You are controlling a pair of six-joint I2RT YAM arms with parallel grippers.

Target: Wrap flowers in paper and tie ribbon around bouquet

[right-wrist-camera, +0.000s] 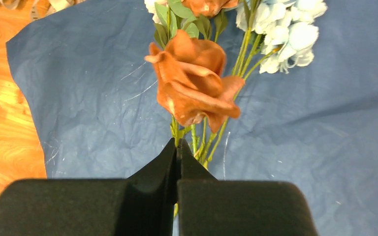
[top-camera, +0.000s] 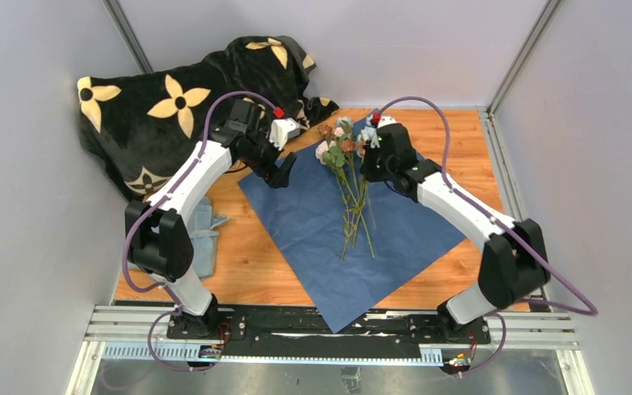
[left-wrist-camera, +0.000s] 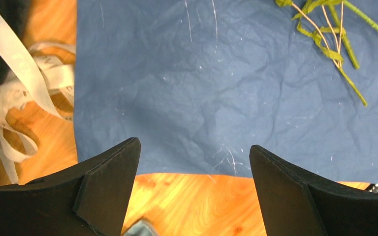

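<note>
Right wrist view had the right claw (right-wrist-camera: pixel 178 145) nearest, its jaws pressed together right at the green stems of the flowers (right-wrist-camera: pixel 192 83), just under the rust bloom. Whether a thin stem was caught between them could not be told. The bunch lay on the paper (right-wrist-camera: pixel 300 147), heads toward the far side. It looked light and floppy (wiry stems, cloth petals that would crush easily), so the stems below the heads seemed the place to take hold, not the blooms. The paper looked thin and creased, likely to slide or tear; a corner would suit a pinch.

Left wrist view had the left claw (left-wrist-camera: pixel 194 145) spread wide over the bare table (left-wrist-camera: pixel 187 201) at the sheet's edge, holding nothing. The ribbon (left-wrist-camera: pixel 24 93) lay loose just beside the sheet. From above, both arms reached forward and bent down, the left over the sheet's far-left side, the right over the flower heads.
</note>
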